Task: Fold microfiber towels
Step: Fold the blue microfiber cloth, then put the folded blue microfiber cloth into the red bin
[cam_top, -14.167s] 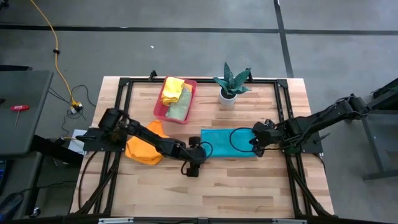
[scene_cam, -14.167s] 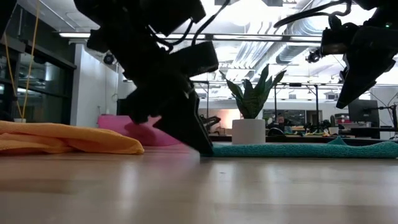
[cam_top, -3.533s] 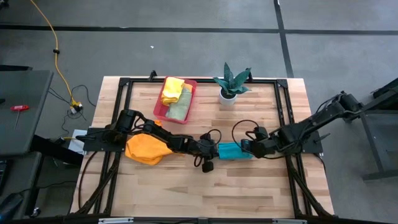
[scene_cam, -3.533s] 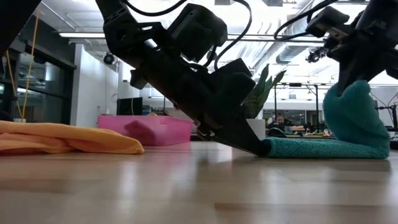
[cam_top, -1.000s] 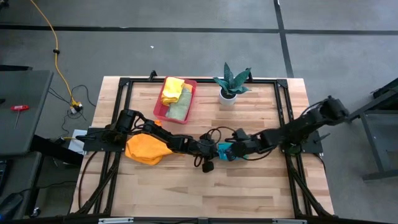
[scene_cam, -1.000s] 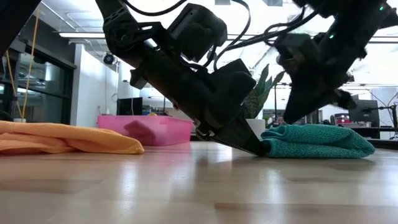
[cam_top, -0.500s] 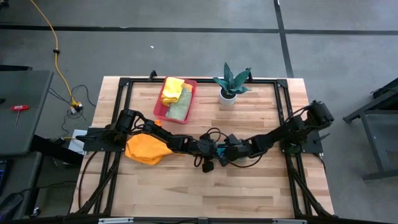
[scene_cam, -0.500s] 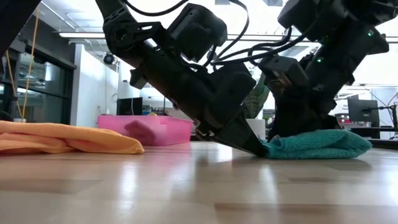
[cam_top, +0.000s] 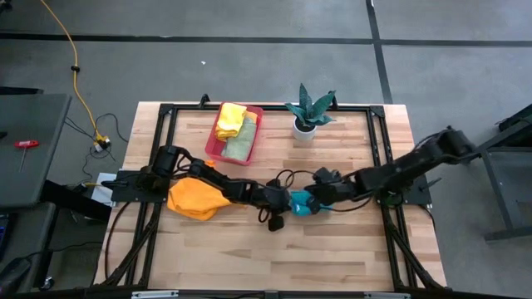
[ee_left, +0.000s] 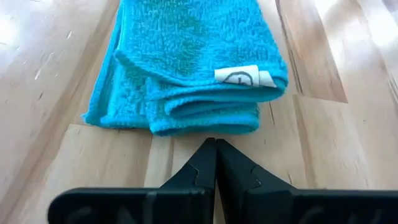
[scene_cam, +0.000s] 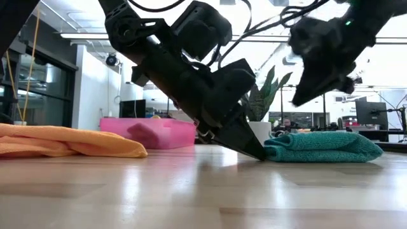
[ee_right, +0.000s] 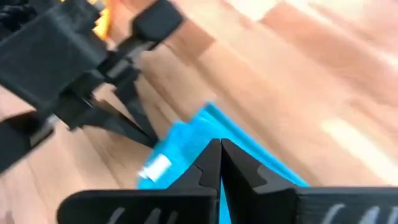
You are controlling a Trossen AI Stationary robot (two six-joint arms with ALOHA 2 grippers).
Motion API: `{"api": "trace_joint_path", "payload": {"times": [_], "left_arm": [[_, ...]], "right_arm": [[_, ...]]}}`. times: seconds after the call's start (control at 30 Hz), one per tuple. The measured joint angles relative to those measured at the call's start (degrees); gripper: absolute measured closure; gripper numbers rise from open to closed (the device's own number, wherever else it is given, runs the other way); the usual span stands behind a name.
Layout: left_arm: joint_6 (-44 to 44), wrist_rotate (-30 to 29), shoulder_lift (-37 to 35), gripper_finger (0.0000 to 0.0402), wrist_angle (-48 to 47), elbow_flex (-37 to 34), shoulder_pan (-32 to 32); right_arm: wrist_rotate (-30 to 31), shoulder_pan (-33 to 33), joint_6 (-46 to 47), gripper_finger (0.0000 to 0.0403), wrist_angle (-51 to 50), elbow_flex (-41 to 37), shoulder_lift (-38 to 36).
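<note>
Left tool [ee_left: 215, 144] shut, empty, tips on worktop [cam_top: 332, 249] just beside folded teal towel [cam_top: 301, 204]. Right tool [scene_cam: 304, 95] shut, empty, raised above the teal towel. Orange towel [cam_top: 195, 199] well apart from it; yellow towel [cam_top: 230, 120] and green towel [cam_top: 239, 143] in pink tray [cam_top: 257, 124].

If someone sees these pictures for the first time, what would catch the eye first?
Probably the folded teal towel near the middle of the table, with the left tool shut, its tip right at the towel's edge. The right tool, also shut, hangs just above the towel. Next, the crumpled orange towel lying to the left under the left arm.
</note>
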Motion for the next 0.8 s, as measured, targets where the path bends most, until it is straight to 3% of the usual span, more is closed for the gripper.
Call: {"api": "trace_joint_path", "payload": {"times": [0.13,0.27,0.57,0.8], "left_arm": [[0.3,2.4,-1.7,0.0401,-5.1,0.1,0.7],[2.4,9.6,-3.1,0.0401,-7.5,0.0,2.7],[4.1,15.4,-8.2,0.0401,-8.9,0.0,7.1],[3.8,15.3,-13.6,0.0401,-9.6,0.0,8.5]], "right_arm": [[-0.2,1.5,0.2,0.0401,-9.6,0.0,-7.0],[-0.6,4.6,2.9,0.0402,-17.0,0.0,-12.1],[1.0,15.2,11.8,0.0403,-22.2,0.0,-14.0],[3.8,25.4,25.0,0.0403,-31.8,0.0,-18.3]]}}
